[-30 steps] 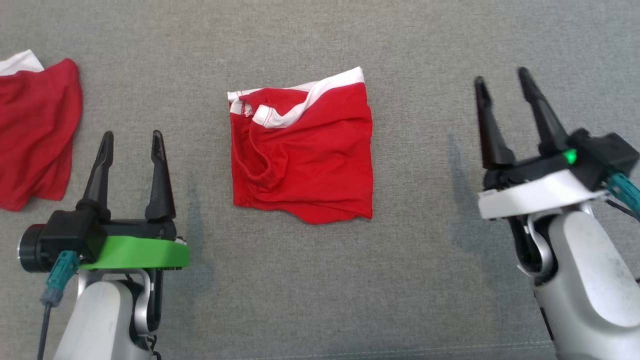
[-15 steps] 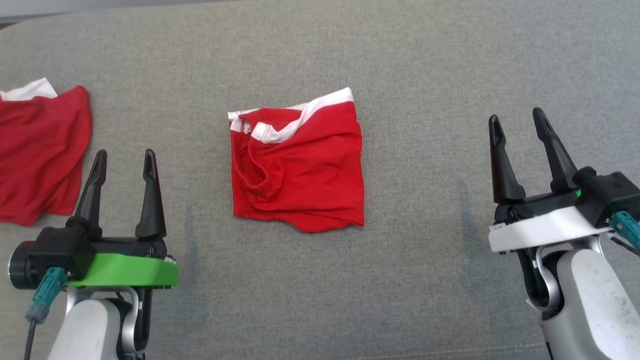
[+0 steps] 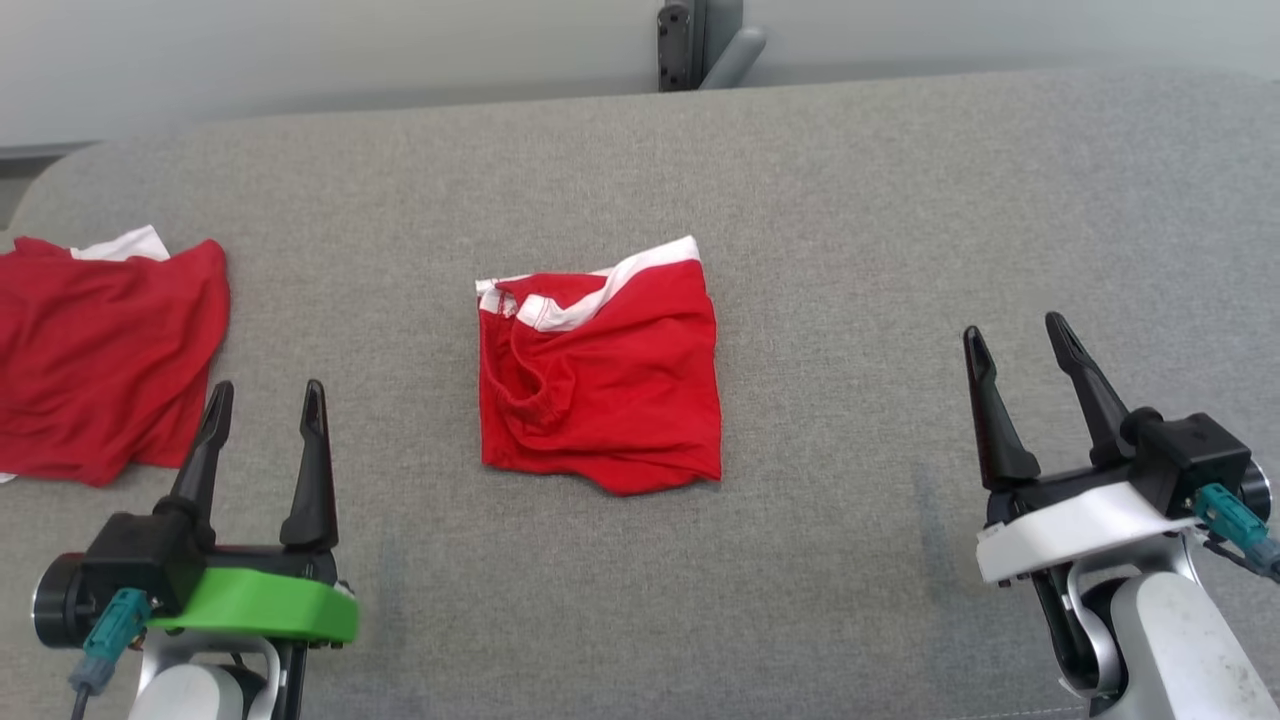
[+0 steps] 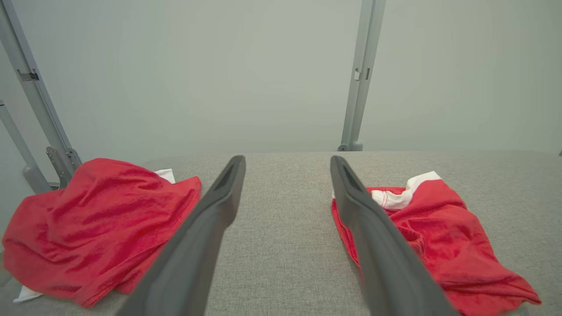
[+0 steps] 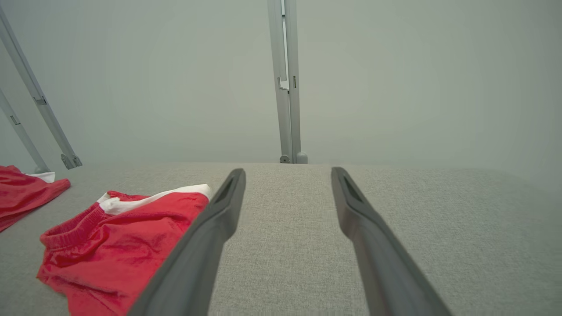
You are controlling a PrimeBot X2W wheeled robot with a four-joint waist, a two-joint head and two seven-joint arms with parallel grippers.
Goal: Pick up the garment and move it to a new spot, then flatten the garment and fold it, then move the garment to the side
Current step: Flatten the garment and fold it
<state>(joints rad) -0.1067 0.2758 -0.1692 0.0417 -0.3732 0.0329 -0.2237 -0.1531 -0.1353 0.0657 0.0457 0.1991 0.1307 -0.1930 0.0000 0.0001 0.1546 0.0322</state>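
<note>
Head camera tipped up; folded garment lay untouched mid-tabletop, both end effectors empty.

Over the last second the whole head view slid downward, bringing the far edge of the tabletop [image 3: 850, 150] and a grey post [image 3: 690, 40] into frame. This was camera motion, not cloth motion: the red garment [image 3: 600, 400] kept the same compact, roughly square outline, white waistband along its far edge. Left end effector [image 3: 268, 388] and right end effector [image 3: 1012, 326] stood with fingers spread apart, gripping nothing, well clear on either side of it. Judged: fold looked done; the move to the side remained, possibly toward the second red garment [image 3: 100, 360] at the left edge.
</note>
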